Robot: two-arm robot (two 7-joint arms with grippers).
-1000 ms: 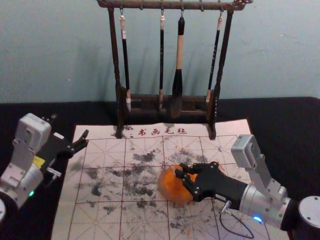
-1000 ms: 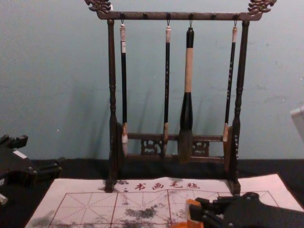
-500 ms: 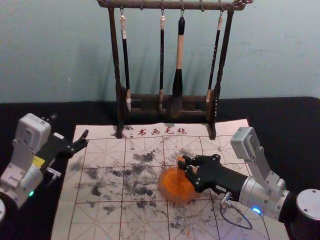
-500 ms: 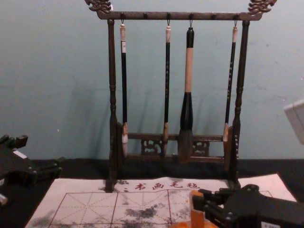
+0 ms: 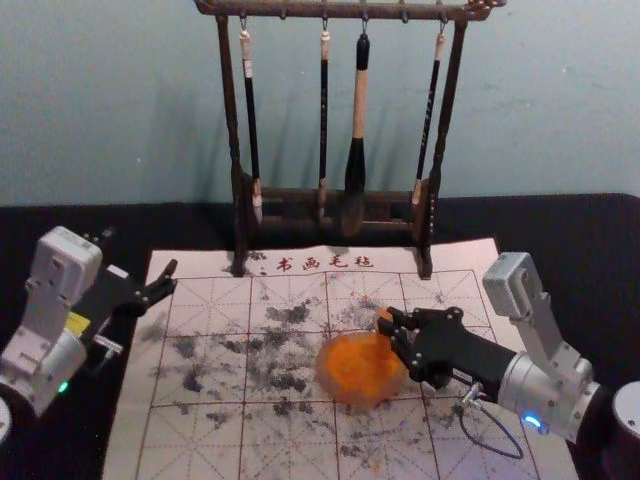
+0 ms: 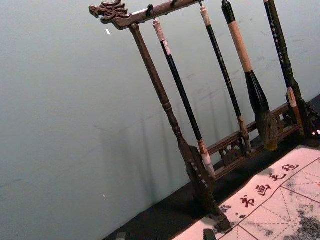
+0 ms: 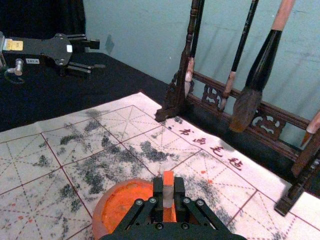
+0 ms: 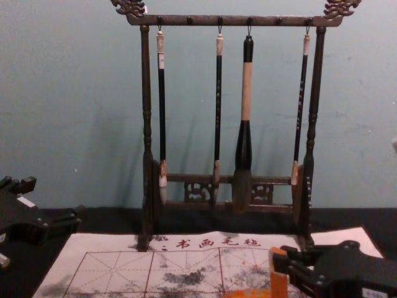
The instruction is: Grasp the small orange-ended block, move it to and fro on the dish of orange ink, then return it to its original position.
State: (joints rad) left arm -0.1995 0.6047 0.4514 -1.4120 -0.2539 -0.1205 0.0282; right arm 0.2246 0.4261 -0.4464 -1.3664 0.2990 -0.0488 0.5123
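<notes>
Orange-ended block (image 7: 168, 178), slim, is pinched by right end effector (image 5: 387, 326) at round dish's (image 5: 355, 375) one o'clock; left end effector (image 5: 140, 254) is spread at ten o'clock.

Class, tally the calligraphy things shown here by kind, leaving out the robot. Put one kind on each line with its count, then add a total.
Hanging brushes: 4
Brush rack: 1
Dish of orange ink: 1
Orange-ended block: 1
Writing mat: 1
Total: 8

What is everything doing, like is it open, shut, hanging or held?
Block: held upright
Right hand: shut on the block
Left hand: open, idle
Dish: orange ink inside
Four brushes: hanging
Rack: standing
Mat: spread out, stained
</notes>
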